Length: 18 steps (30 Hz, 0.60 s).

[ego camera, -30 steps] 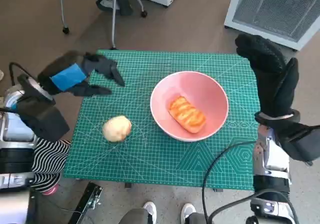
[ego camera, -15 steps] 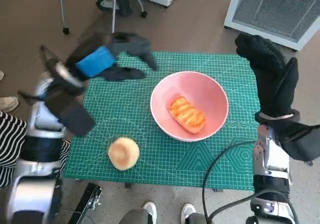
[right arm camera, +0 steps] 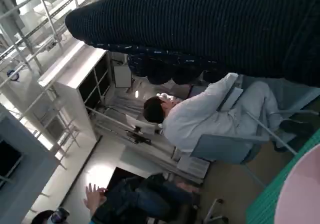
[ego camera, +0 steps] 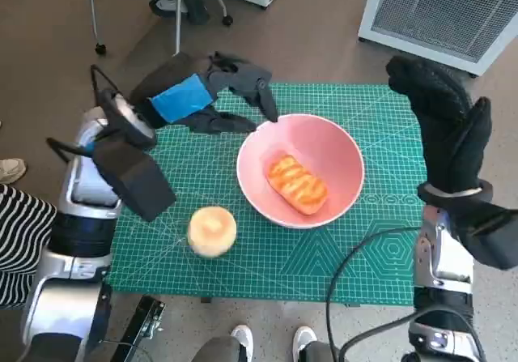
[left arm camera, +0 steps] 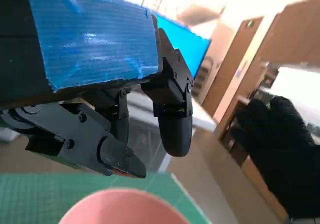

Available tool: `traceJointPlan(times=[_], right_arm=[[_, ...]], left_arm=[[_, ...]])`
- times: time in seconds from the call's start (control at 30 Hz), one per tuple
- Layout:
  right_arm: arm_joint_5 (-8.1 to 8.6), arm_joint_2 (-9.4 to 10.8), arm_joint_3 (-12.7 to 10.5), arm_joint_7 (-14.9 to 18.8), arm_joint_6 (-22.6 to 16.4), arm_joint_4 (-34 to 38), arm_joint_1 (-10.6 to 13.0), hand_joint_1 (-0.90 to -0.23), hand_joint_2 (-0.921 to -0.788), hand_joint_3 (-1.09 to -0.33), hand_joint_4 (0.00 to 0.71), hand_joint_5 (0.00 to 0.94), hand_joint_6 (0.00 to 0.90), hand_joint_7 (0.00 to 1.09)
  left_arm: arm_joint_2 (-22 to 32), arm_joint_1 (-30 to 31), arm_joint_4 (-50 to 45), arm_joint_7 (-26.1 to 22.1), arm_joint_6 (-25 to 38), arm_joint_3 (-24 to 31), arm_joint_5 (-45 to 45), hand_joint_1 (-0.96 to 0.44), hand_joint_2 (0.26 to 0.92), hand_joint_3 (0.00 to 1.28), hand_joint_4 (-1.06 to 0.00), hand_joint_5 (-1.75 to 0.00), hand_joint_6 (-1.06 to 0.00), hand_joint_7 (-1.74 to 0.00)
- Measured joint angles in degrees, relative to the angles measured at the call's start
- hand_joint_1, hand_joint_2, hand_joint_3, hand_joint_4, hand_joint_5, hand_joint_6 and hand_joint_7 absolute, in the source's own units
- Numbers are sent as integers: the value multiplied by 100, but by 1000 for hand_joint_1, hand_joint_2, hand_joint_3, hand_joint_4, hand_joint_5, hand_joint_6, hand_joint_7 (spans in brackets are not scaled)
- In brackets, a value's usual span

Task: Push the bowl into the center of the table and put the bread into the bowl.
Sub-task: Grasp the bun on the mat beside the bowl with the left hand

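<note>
A glossy pink round bowl (ego camera: 300, 170) sits near the middle of a green cutting mat with a white grid (ego camera: 202, 265) that covers the small table. Inside the bowl lies an orange-glazed oblong piece of bread (ego camera: 296, 183), angled across the bowl's floor. Outside the bowl, toward the robot and its left side, a pale round bun (ego camera: 212, 231) rests on the mat, well apart from the bowl's rim.

The left hand (ego camera: 212, 95), black with blue tape over its back, hangs over the mat just beyond the bowl's far left edge, its fingers spread and pointing toward the bowl, holding nothing; from the head view it cannot be told whether the fingertips touch the rim. The left wrist view shows those black fingers (left arm camera: 172, 114) apart above the pink rim. The right hand (ego camera: 441, 119), in a black knitted glove, is raised on the bowl's right side, fingers extended together and empty.

A person in a white coat (right arm camera: 200, 115) sits in the right wrist view.
</note>
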Motion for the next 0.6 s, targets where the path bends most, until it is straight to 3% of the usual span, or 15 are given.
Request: traceJointPlan(times=[0.1, 0.17, 0.3, 0.6], right_arm=[[-2, -23, -18, -13, -1, -1, 2, -690, -921, -695, 146, 0, 48, 417], [-3, -29, -21, -20, -2, -1, 2, -690, -921, -695, 145, 0, 49, 418], [-2, -29, -20, -29, -1, 3, 3, -692, -921, -694, 144, 1, 50, 420], [-2, -5, 28, -31, 6, 36, -3, -702, -921, -692, 143, 0, 50, 422]], left_arm=[[206, 138, -212, -397, 315, 15, -196, -141, 814, 107, -454, -496, -435, -686], [336, 238, -336, -618, 512, 44, -310, -152, 807, 91, -445, -368, -421, -571], [575, 442, -564, -919, 799, 148, -475, -184, 803, 57, -455, -222, -419, -473], [863, 880, -1080, -999, 1122, 350, -496, -170, 812, 20, -491, -93, -434, -359]])
